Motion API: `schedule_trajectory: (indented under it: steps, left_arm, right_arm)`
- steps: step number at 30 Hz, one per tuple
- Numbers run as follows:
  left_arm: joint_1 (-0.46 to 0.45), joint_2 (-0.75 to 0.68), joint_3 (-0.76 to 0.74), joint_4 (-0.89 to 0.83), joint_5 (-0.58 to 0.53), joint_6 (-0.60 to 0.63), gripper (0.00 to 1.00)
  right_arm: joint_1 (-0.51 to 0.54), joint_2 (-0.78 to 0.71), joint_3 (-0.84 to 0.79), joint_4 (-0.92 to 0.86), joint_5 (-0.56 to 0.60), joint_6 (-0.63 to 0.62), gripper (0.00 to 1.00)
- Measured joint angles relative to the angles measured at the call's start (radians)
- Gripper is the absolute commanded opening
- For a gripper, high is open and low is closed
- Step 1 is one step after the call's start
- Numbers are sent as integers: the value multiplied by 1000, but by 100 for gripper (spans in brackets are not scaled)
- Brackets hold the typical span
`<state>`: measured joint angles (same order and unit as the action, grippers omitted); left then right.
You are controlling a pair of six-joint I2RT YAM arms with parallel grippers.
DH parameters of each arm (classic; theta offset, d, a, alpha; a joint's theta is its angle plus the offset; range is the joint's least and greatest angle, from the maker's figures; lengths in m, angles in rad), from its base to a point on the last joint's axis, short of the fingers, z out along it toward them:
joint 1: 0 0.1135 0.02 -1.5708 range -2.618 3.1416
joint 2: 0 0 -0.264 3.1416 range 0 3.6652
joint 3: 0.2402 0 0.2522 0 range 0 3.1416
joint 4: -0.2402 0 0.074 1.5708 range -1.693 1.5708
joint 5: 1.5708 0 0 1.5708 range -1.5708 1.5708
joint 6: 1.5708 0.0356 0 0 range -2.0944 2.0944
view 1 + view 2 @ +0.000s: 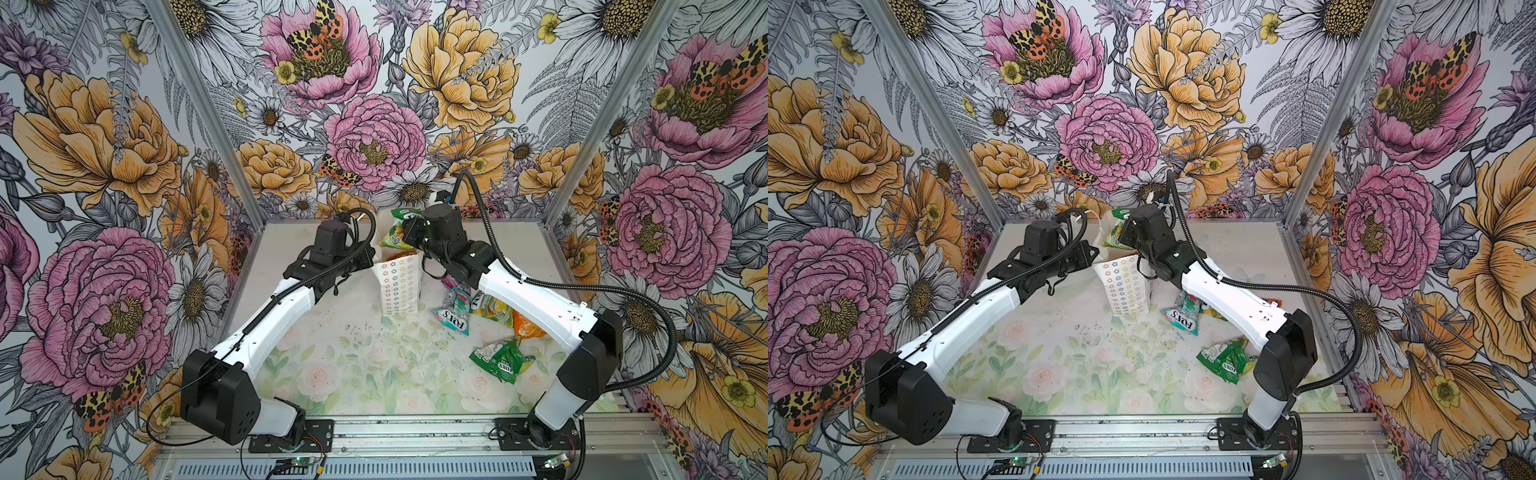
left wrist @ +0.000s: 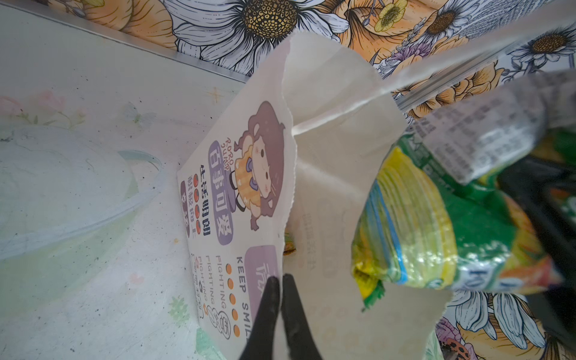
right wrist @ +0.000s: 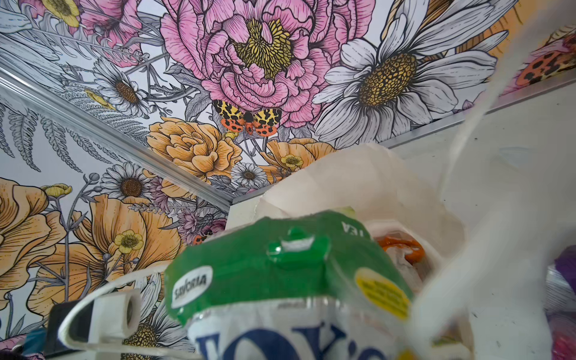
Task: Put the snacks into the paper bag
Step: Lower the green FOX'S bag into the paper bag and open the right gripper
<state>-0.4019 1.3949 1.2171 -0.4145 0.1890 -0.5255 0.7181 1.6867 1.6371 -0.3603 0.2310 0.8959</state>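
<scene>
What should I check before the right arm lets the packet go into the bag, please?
1. Left gripper pinches bag rim: ok.
2. Bag upright, mouth open: ok.
3. Right gripper grips green-yellow packet: ok.
4. Packet over the mouth: ok.
5. Room left inside the bag: cannot tell.
6. All packets bagged: not ok; teal packet and green packet lie on the table.
</scene>
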Motion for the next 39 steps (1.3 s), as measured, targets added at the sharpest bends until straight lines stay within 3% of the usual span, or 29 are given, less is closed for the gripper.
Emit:
schedule_trajectory:
  steps: [12, 28, 33, 39]
  left_arm:
    - [0, 0, -21, 40, -27, -53, 0]
    - [0, 0, -21, 45, -43, -71, 0]
    - [0, 0, -21, 45, -46, -71, 0]
    - [0, 0, -21, 45, -47, -71, 0]
  right_arm:
    - [5, 10, 97, -161, 2, -56, 0]
    - [5, 61, 150, -259, -20, -68, 8]
    - [5, 61, 156, -268, -26, -68, 18]
    - [5, 61, 168, -272, -49, -90, 43]
